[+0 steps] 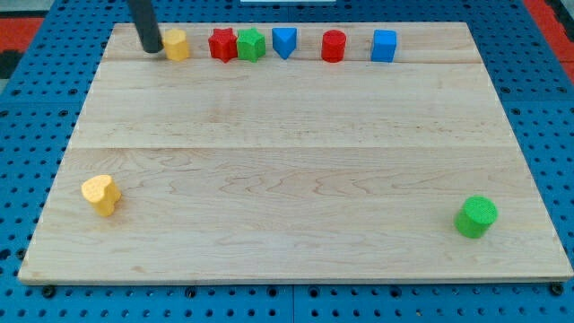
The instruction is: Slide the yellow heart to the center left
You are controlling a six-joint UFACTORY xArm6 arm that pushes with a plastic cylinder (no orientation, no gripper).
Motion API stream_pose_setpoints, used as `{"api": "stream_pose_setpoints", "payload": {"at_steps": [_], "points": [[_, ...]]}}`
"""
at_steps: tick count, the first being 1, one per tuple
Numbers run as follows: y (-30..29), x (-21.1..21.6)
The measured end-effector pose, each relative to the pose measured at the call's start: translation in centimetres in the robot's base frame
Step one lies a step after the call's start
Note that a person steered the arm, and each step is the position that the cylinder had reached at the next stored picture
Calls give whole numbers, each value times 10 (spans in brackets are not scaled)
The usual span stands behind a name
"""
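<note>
While the dark rod leans in from the view's top left, my tip [153, 49] rests on the tabletop [296, 170] just left of a yellow block [177, 44], nearly touching it. Being a bare rod, this tool has nothing to part or clamp. Right of that block stand a red star [222, 44], green block [251, 45], blue block [284, 41], red cylinder [334, 46] and blue cube [384, 46]. Lower left sits the yellow heart [100, 195]; lower right, a green cylinder [475, 217].
</note>
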State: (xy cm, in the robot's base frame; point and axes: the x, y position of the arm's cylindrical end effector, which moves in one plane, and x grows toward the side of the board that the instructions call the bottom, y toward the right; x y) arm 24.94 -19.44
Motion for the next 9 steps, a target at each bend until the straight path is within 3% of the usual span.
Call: {"api": "stream_pose_setpoints", "payload": {"at_steps": [2, 3, 5, 6, 7, 9], "points": [[26, -3], [-25, 29], [65, 186], [48, 261], [-25, 271], [-45, 324]]}}
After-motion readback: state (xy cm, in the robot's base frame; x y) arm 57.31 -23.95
